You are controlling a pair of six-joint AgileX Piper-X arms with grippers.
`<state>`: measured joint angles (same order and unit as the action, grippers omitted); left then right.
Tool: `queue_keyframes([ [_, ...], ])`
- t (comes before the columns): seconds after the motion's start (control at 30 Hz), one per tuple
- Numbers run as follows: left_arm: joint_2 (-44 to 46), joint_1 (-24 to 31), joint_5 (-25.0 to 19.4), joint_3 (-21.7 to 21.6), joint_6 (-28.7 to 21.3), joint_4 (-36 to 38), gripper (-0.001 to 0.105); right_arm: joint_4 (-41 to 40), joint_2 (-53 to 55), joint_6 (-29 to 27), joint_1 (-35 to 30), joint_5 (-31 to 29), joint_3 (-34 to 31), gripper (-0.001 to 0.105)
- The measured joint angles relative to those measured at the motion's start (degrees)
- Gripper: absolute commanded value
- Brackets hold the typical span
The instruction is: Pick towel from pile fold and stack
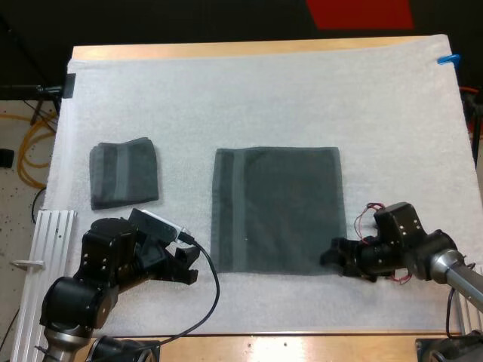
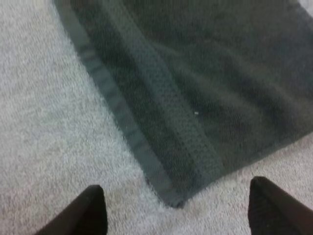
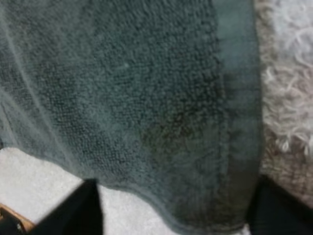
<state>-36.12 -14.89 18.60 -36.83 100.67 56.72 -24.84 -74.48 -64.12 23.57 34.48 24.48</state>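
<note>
A dark grey-green towel (image 1: 276, 208) lies spread flat in the middle of the white mat (image 1: 264, 98). A folded towel (image 1: 124, 173) sits to its left. My left gripper (image 1: 187, 265) hovers open just off the flat towel's near left corner (image 2: 172, 198), fingers (image 2: 85, 210) apart on either side of that corner and clear of it. My right gripper (image 1: 333, 257) is at the towel's near right corner (image 3: 210, 223), open, its fingers (image 3: 78, 208) straddling the hem without pressing on it.
A ribbed aluminium rail (image 1: 45, 249) lies along the table's left front edge. Bare mat stretches beyond the towels toward the far side and to the right.
</note>
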Motion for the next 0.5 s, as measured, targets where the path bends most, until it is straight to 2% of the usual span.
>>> queue_keyframes([
  [0.2, 0.0, 0.0, 0.0, 0.0, 0.0, -2.7, 0.060, 0.1, -0.2, 0.3, 0.0, 0.0, -0.1, 0.000],
  [0.37, -0.9, 0.0, 0.0, 0.0, 2.0, -4.5, 0.060, 0.1, -0.2, 0.1, 0.0, -0.1, -0.1, 0.000],
  [0.5, -5.4, 0.0, 1.0, 1.1, 3.7, -4.5, 0.060, 0.1, -0.2, -0.3, 0.0, -0.1, -0.1, 0.000],
])
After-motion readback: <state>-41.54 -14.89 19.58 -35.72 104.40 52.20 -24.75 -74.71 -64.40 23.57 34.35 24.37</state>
